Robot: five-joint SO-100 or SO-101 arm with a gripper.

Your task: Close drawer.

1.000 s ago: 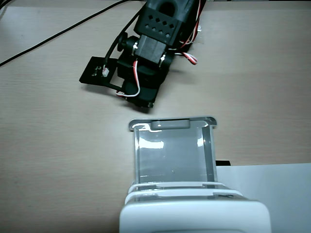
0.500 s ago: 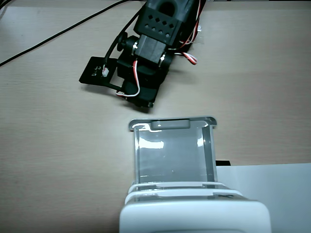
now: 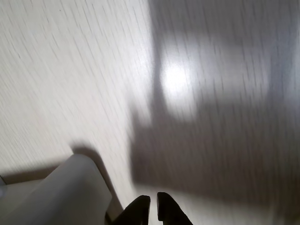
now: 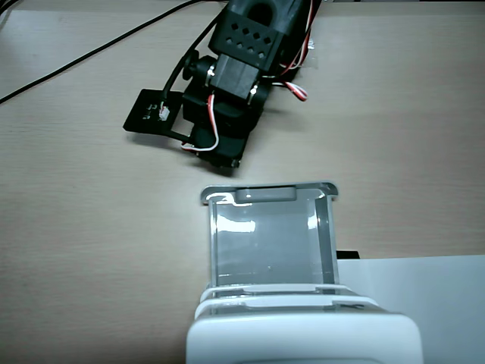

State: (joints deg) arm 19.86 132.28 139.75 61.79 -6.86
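Note:
In the fixed view the clear drawer (image 4: 269, 246) stands pulled out of the white cabinet (image 4: 303, 337), with its handle tab (image 4: 265, 194) on the front edge facing the arm. The black arm hangs just beyond that front edge. The gripper's (image 4: 220, 159) tip is close to the drawer's front left corner and apart from the tab. In the wrist view the gripper (image 3: 153, 208) shows two black fingertips nearly touching, with nothing between them, over a blurred pale table. A rounded grey-white edge (image 3: 70, 187) lies at the lower left, beside the fingertips.
A black plate (image 4: 151, 114) with a connector lies left of the arm. Black cables (image 4: 76, 57) run across the top left of the wooden table. A white sheet (image 4: 424, 284) lies right of the cabinet.

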